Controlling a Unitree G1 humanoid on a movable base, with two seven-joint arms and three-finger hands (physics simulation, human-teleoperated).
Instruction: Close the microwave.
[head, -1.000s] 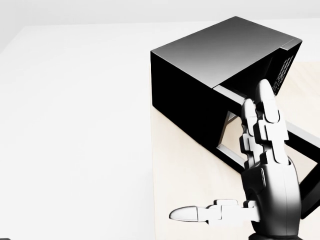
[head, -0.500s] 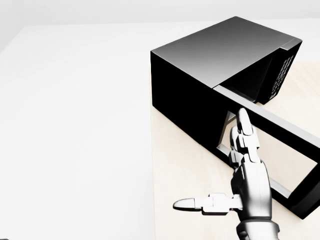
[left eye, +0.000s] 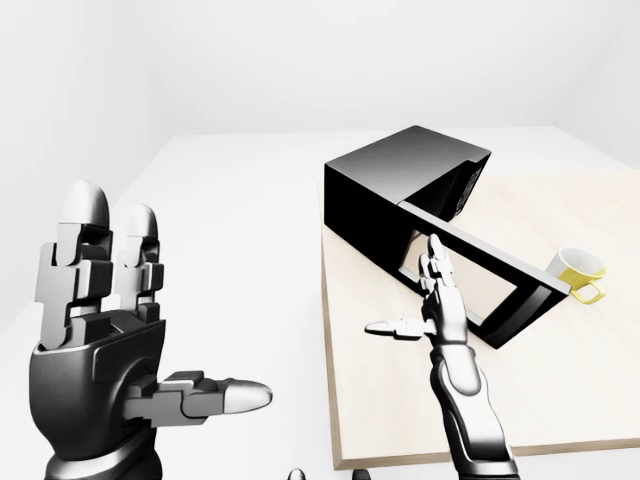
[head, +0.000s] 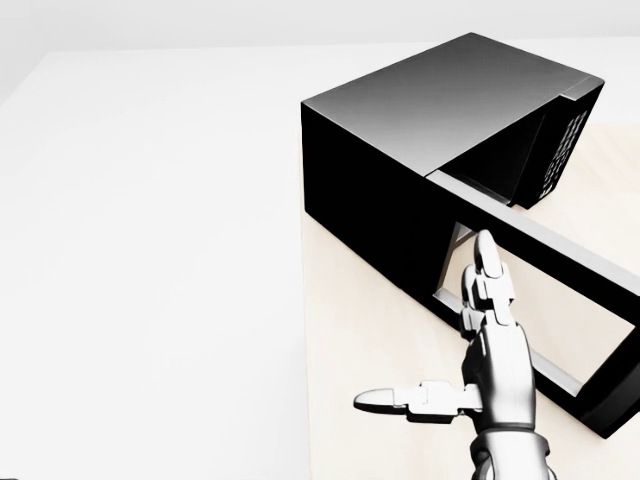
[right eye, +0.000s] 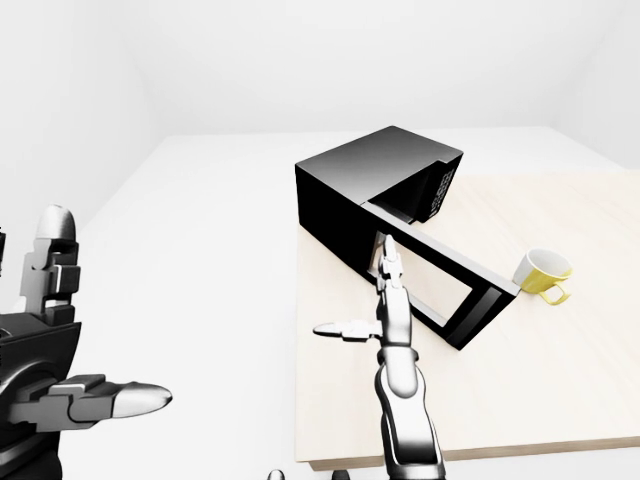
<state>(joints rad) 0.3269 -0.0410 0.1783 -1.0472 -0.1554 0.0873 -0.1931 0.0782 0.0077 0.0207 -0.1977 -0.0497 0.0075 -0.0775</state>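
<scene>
- Now the microwave (left eye: 400, 200) sits at the table's (left eye: 560, 400) top-left corner in the left-eye view, its door (left eye: 480, 275) swung wide open.
- Right hand (head: 490, 330) spread, fingers upright, thumb out left, fingertips (head: 487, 255) at the door frame's near end; contact unclear.
- Left hand (left eye: 105, 330) raised at far left, fingers spread, holding nothing.
- Yellow cup (left eye: 578, 270) just beyond the door's far end.

Bright, even, shadowless simulator light; all views sharp and undistorted; white surroundings nearly wash out; soft sheen on the black microwave (head: 440, 100) top.
</scene>
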